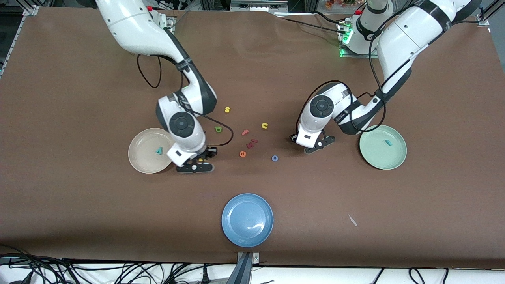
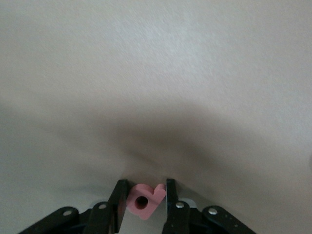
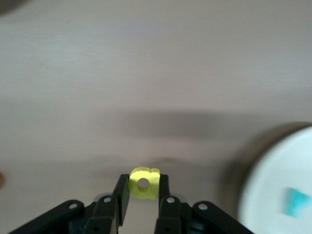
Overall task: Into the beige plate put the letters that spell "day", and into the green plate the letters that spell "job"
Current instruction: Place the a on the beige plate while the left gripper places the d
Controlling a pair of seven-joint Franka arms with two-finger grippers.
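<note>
The right gripper [image 1: 196, 163] sits low in the middle left of the front view, just beside the beige plate [image 1: 139, 157]. In the right wrist view its two black fingers [image 3: 122, 192] are pressed on a small yellow d [image 3: 144, 183], so it is holding that letter. A teal y [image 1: 159, 150] already lies in the beige plate.

The left gripper [image 1: 315, 146] is in the middle right of the front view, near the green plate [image 1: 390, 159]. In the left wrist view its fingers [image 2: 118, 197] stand on both sides of a pink b [image 2: 144, 200]. The pink b touches them, and the grip is closed on it. A thin teal j [image 1: 388, 142] lies in the green plate.

More letters lie on the brown table [image 1: 79, 217] between the two arms, in the center of the front view. There is a green a [image 1: 217, 128], a blue o [image 1: 275, 158], a yellow s [image 1: 227, 109], a yellow u [image 1: 264, 126], an orange e [image 1: 242, 154] and a pink f [image 1: 245, 132]. A small red piece [image 1: 251, 142] lies there too, and I cannot tell its shape.

A blue plate [image 1: 247, 219] sits alone at the bottom center of the front view
</note>
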